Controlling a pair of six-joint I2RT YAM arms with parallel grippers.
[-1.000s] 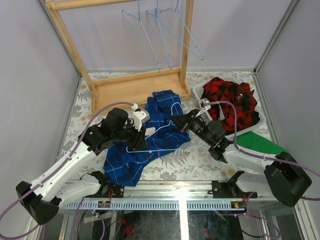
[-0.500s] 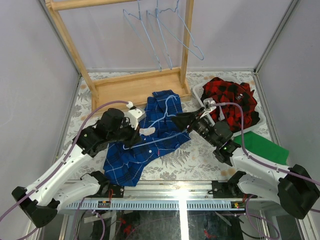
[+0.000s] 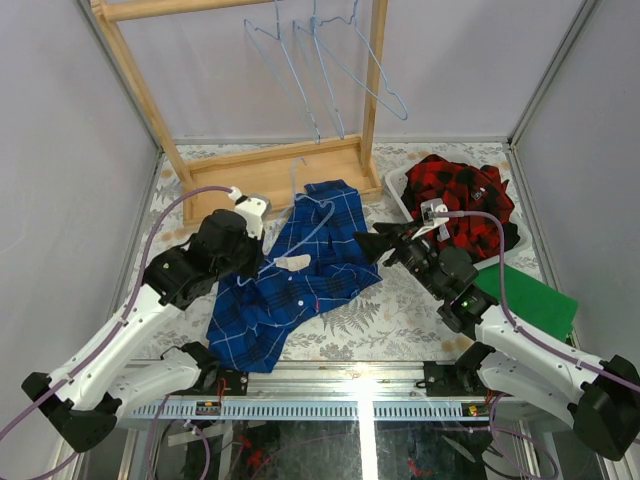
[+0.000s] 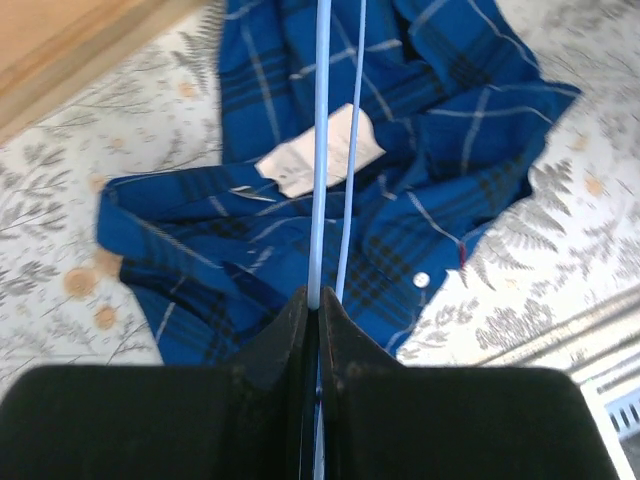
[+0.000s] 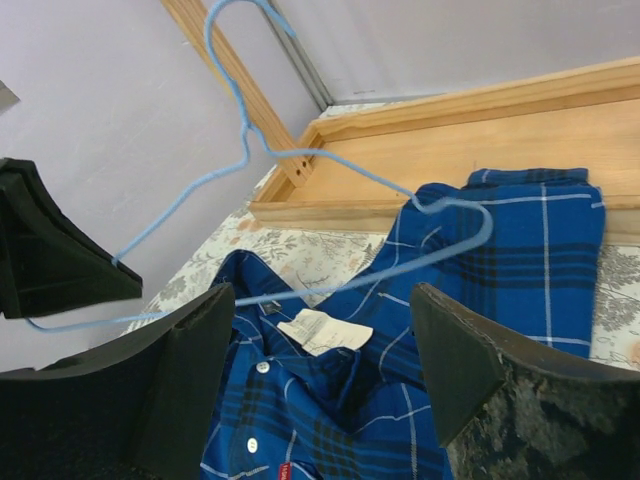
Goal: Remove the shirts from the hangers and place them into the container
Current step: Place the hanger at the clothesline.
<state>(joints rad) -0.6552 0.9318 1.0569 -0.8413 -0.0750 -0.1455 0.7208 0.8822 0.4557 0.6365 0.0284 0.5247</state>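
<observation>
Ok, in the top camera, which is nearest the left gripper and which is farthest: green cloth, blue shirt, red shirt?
1. the blue plaid shirt, right beside the left gripper.
2. the red-and-black shirt, across on the right, in the white basket.
3. the green cloth, farthest, by the right wall.

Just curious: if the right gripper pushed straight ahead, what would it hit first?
Probably the hanger wire, held by the left gripper, crossing before the open right gripper; the blue plaid shirt lies beyond. Depth is unclear.

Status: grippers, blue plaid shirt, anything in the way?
Left gripper shut on thin light-blue wire hanger, right gripper open, empty. Blue plaid shirt on table, not in white lattice basket. Nothing seen blocking.
</observation>
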